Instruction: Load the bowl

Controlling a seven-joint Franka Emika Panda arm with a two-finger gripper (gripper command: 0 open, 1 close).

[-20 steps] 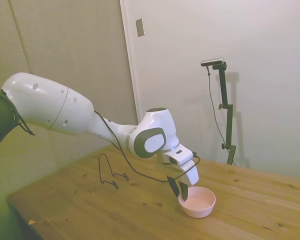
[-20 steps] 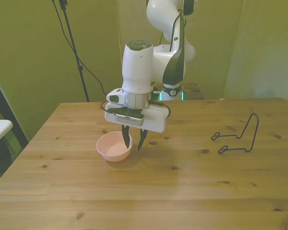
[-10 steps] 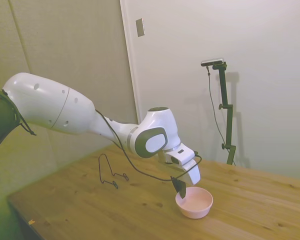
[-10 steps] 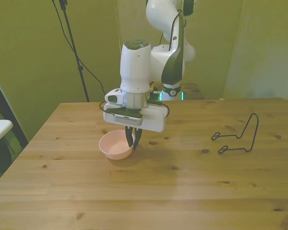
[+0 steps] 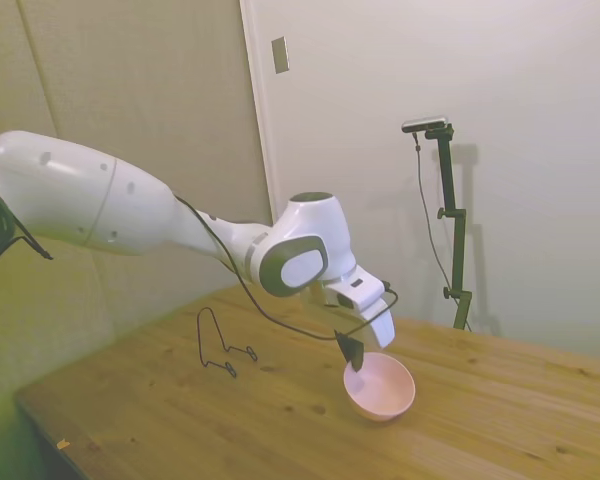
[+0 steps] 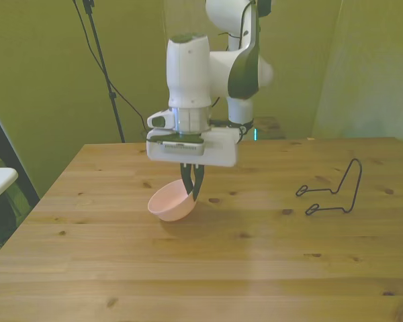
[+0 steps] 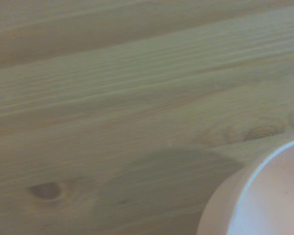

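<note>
My pincer point(image 6: 191, 190) is clamped on the rim of the pale pink bowl point(image 6: 171, 202), the two dark fingers pinching the edge that lies toward the front view's right. The bowl hangs tilted from that grip, lifted clear of the wooden surface point(image 6: 255, 268), with its shadow lying on the planks below it. In the side view the bowl point(image 5: 381, 386) leans with its open mouth turned partly up. The wrist view catches a part of the bowl point(image 7: 264, 200) over the wood grain. A black wire rack point(image 6: 332, 191) stands well apart, toward the front view's right.
</note>
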